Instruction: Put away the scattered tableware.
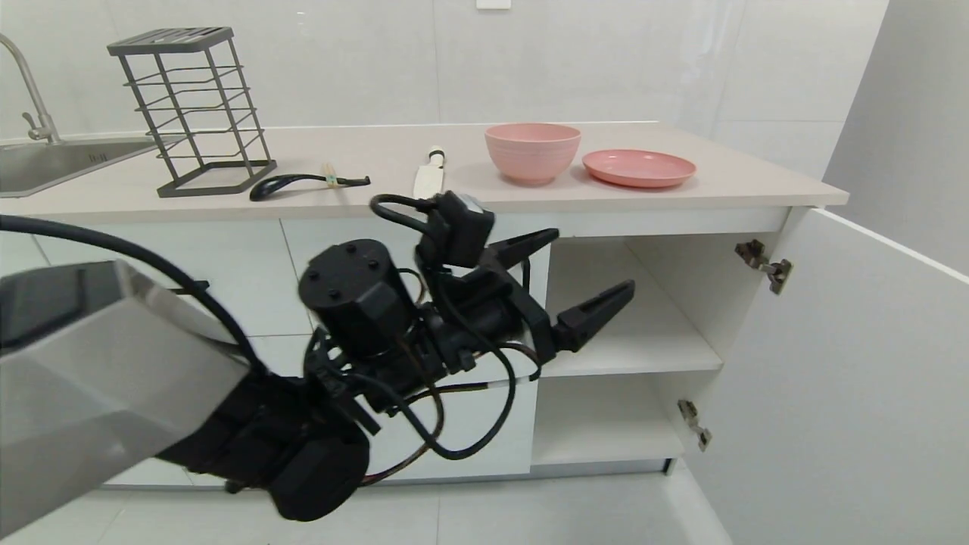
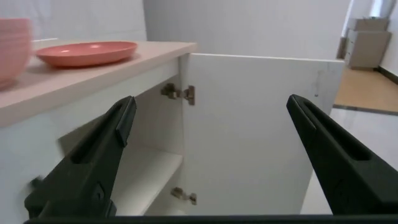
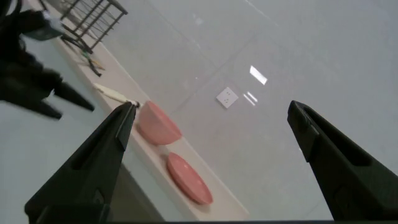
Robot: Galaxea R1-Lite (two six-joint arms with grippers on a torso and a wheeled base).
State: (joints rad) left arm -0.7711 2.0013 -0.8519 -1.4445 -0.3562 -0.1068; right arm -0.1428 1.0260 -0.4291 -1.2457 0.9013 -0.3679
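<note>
pink bowl and pink plate are seen side by side on the countertop, above the open cabinet; the bowl's contents cannot be told. a knife and a black spoon are laid further left, near the wire rack. left gripper is held before the cabinet shelf, fingers spread apart, nothing gripped. right gripper is faced toward bowl and plate, well apart from them, fingers likewise spread.
</note>
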